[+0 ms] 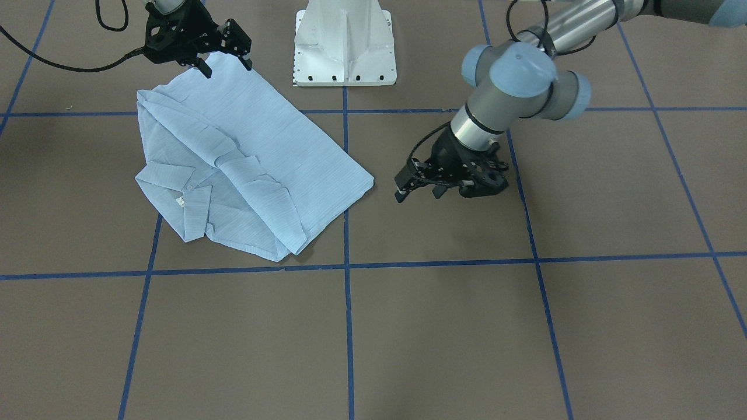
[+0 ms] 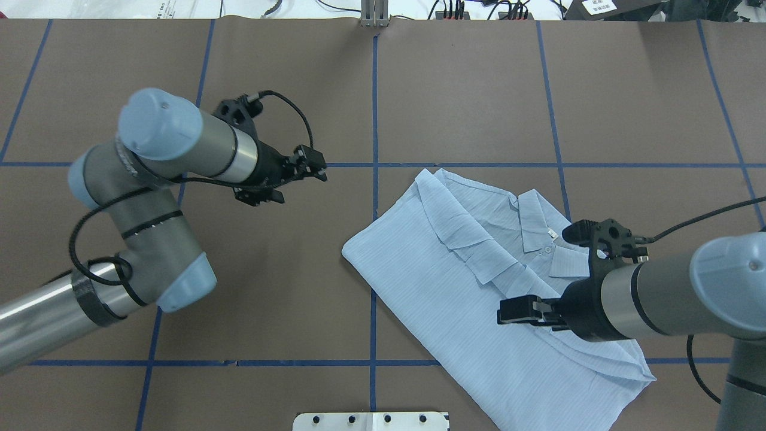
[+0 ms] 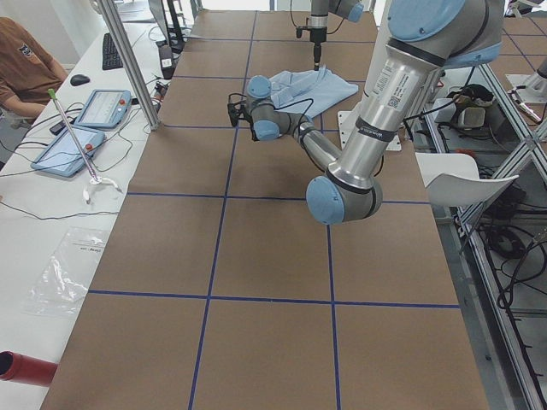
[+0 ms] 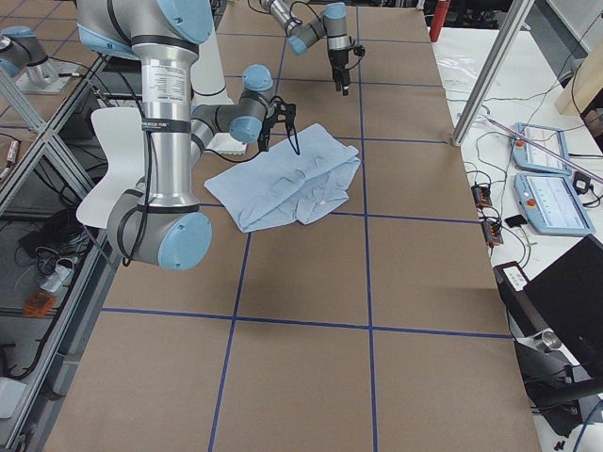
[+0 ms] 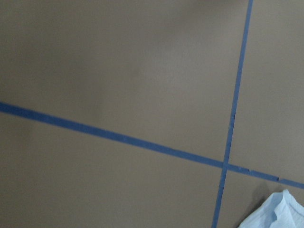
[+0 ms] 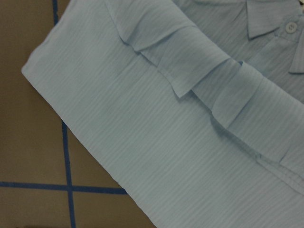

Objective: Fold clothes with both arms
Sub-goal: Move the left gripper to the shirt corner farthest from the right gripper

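Note:
The light-blue shirt (image 1: 280,140) lies flat on the brown table, folded to a rough rectangle. Its collar and white neck tag (image 1: 181,201) face up, and a sleeve is folded across the front. My right gripper (image 1: 227,65) hangs open over the shirt's edge nearest the robot base, holding nothing; from overhead it (image 2: 538,272) sits above the shirt (image 2: 419,281). The right wrist view is filled with the shirt's pleated fabric (image 6: 156,156). My left gripper (image 1: 418,195) is open and empty, off to the side of the shirt over bare table (image 2: 299,185). A shirt corner (image 5: 278,213) shows in the left wrist view.
The white metal pedestal (image 1: 344,46) stands at the table's robot side. Blue tape lines (image 1: 348,326) grid the brown surface. Beside the table, a white bench holds tablets (image 3: 102,107), and a seated person (image 3: 21,64) is there.

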Motion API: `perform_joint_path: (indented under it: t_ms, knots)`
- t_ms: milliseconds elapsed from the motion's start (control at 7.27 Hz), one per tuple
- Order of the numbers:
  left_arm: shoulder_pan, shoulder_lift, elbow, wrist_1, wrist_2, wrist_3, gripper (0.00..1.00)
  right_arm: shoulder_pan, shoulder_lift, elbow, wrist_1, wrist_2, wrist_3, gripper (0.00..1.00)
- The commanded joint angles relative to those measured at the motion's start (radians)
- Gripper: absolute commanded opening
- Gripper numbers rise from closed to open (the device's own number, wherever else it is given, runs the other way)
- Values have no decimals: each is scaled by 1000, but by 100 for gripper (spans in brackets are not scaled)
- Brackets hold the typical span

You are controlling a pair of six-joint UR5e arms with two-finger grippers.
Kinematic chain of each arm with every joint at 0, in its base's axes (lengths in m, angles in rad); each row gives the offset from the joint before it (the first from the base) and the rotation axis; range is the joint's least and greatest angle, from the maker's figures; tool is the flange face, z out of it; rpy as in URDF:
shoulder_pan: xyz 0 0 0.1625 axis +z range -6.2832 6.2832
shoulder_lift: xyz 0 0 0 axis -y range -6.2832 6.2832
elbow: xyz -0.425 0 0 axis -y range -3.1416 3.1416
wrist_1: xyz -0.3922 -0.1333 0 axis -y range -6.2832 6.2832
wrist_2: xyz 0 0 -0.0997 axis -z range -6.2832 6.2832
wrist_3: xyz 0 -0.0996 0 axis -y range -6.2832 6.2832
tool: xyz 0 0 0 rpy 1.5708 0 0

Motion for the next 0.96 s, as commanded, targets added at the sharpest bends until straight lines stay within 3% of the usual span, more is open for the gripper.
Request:
perform_joint_path:
  t_ms: [0, 413, 825]
  knots:
    - [115, -88, 8, 140, 92, -48, 96, 78, 95, -39, -2, -1, -1, 100]
    - [161, -160, 143, 139, 143, -69, 91, 98, 98, -44, -2, -3, -1, 100]
    - [177, -150, 123, 208, 146, -69, 89, 102, 98, -47, -2, -3, -1, 100]
